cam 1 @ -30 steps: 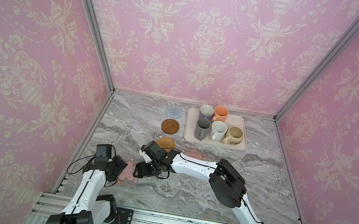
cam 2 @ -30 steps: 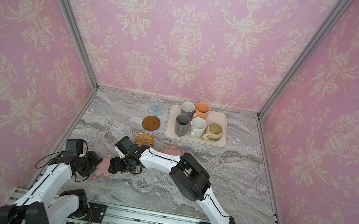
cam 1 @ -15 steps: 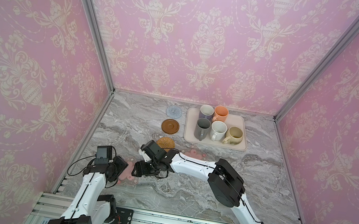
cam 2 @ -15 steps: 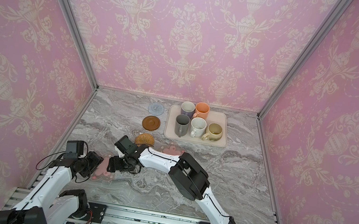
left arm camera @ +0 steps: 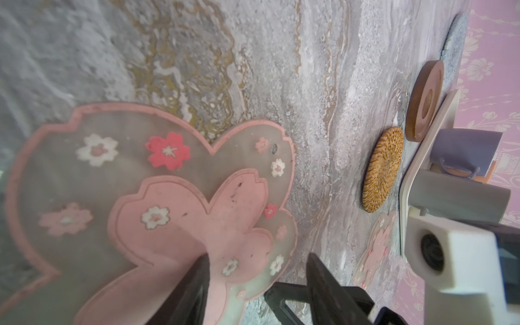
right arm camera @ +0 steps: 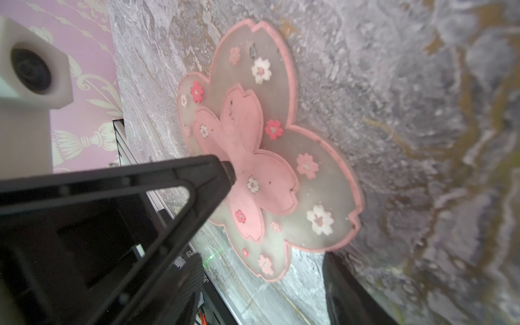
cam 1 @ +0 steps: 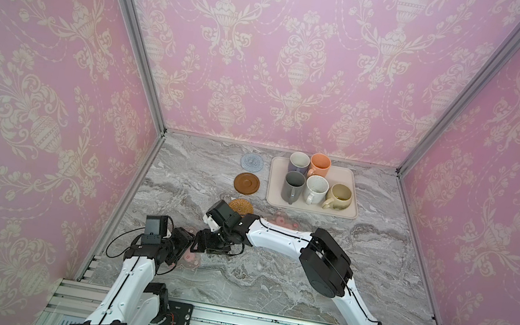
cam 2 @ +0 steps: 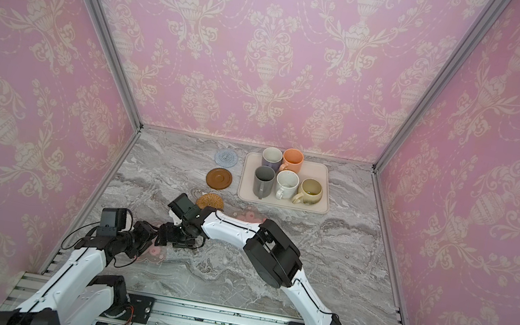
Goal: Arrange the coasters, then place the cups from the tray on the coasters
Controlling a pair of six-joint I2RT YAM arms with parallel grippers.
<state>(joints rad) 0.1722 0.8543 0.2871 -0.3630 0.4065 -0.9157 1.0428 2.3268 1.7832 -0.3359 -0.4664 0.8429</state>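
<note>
Nothing much is moving since a second ago: both arms are staying low over the near flower coaster [cam 1: 192, 260].
Left fingers [left arm camera: 194, 287] are standing apart, one tip resting on its pink middle, the partner off its edge over the bench [cam 1: 266, 280]; right fingers [right arm camera: 349, 287] are gaping too, gripping nothing, just beside it. Farther back, four other coasters [cam 1: 241, 206] are lying outside the tray [cam 1: 346, 177], which is holding all five cups [cam 1: 316, 189].

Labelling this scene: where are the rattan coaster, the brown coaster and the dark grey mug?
rattan coaster [cam 1: 241, 206]: in a top view, woven centre
brown coaster [cam 1: 247, 183]: in a top view, its middle
dark grey mug [cam 1: 290, 192]: in a top view, outer wall
</note>
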